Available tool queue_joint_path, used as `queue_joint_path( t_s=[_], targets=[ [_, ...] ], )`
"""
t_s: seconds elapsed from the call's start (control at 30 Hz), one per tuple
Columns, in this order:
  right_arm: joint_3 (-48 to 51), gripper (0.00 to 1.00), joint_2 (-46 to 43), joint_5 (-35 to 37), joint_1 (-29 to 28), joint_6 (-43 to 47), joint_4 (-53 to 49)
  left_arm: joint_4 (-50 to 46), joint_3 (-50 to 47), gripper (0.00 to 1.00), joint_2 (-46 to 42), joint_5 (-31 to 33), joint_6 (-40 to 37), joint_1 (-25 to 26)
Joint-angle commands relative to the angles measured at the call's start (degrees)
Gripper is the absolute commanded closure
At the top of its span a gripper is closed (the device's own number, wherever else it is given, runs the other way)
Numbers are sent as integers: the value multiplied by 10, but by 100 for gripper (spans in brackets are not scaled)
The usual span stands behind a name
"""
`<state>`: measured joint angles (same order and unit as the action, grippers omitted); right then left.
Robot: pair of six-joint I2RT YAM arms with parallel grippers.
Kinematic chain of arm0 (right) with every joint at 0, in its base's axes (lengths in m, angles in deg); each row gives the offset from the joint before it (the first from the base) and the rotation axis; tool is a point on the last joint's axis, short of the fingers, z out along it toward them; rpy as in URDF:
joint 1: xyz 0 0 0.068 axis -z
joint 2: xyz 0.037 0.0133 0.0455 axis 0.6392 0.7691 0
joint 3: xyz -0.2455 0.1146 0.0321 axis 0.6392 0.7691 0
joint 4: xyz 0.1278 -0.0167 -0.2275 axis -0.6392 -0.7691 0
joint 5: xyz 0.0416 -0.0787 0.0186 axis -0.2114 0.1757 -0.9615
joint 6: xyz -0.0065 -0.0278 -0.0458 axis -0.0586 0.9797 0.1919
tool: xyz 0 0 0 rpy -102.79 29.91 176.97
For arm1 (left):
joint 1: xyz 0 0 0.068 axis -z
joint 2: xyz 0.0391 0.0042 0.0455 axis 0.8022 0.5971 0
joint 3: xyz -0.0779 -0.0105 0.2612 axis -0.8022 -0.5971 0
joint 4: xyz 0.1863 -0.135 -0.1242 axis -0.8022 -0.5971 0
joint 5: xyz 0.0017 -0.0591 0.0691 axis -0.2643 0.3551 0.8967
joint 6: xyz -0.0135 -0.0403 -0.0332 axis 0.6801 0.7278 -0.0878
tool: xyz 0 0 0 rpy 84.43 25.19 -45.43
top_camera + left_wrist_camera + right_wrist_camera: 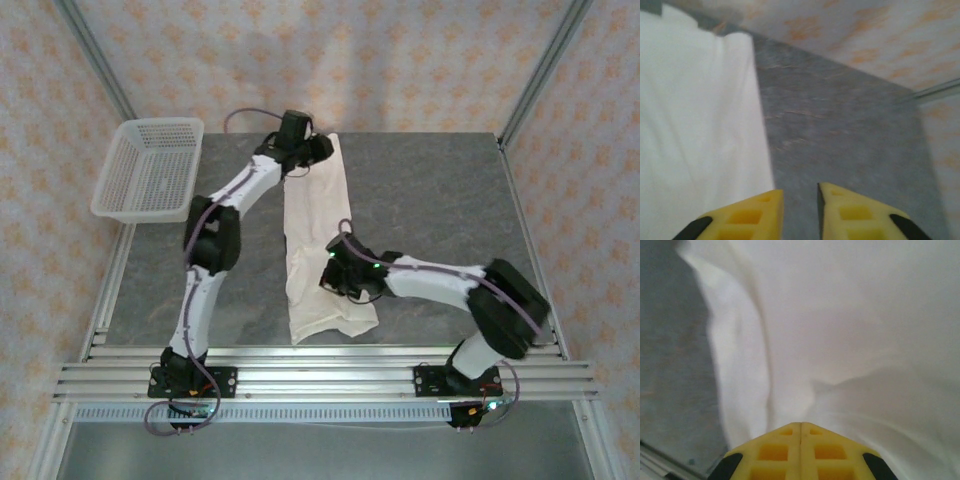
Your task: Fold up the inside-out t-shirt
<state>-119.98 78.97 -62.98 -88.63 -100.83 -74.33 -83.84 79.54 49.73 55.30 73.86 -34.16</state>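
At the far end of the t-shirt (312, 225), the left end effector (800, 189) hovers with its yellow fingers (752, 212) parted by a narrow gap and nothing between them. Its tips point at bare grey surface just beside one long edge of the t-shirt.

Over the near part of the t-shirt, towards its right side, the right end effector (800, 424) has its two yellow pads (775, 452) pressed flat together, fully closed. The tips sit low over the cloth, and whether they pinch any of it cannot be told. A soft ridge of fabric rises just ahead of them.

The t-shirt itself is off-white and lies as a long narrow strip running from far to near, its near end spread a little wider and rumpled. Beneath the t-shirt is a grey worktop (440, 200), which extends to both sides of it. Well to the left of the t-shirt's far end, a white plastic mesh basket (120, 205) rests at the worktop's corner, partly past its edge.
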Motion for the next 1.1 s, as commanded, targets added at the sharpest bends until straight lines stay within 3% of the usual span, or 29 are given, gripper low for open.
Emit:
queue_joint_path(
  t_s=[0.0,0.13,0.23,0.5,0.6,0.67,0.8,0.9,1.07],
  targets=[
    [42,90,-115,95,49,23,-95,75,-131,67,-189,-38,-14,-7],
    [98,79,-203,100,142,86,-151,69,-332,61,-374,-30,9,-7],
    [121,68,-212,69,175,138,-164,60,-480,61,-494,-18,33,-3],
    [153,60,-126,-94,174,196,-56,-14,-754,60,-704,-31,45,36],
    [156,50,-112,-113,166,186,-17,-12,-823,50,-757,-37,66,46],
    [153,49,-101,-119,161,182,-3,-11,-856,45,-776,-39,77,48],
    [151,50,-71,-129,145,164,33,-10,-893,35,-788,-40,83,49],
    [140,52,-47,-126,132,159,36,-14,-899,33,-780,-45,87,50],
    [130,87,-73,-108,119,132,29,-33,-905,32,-776,-42,97,58]
  ],
)
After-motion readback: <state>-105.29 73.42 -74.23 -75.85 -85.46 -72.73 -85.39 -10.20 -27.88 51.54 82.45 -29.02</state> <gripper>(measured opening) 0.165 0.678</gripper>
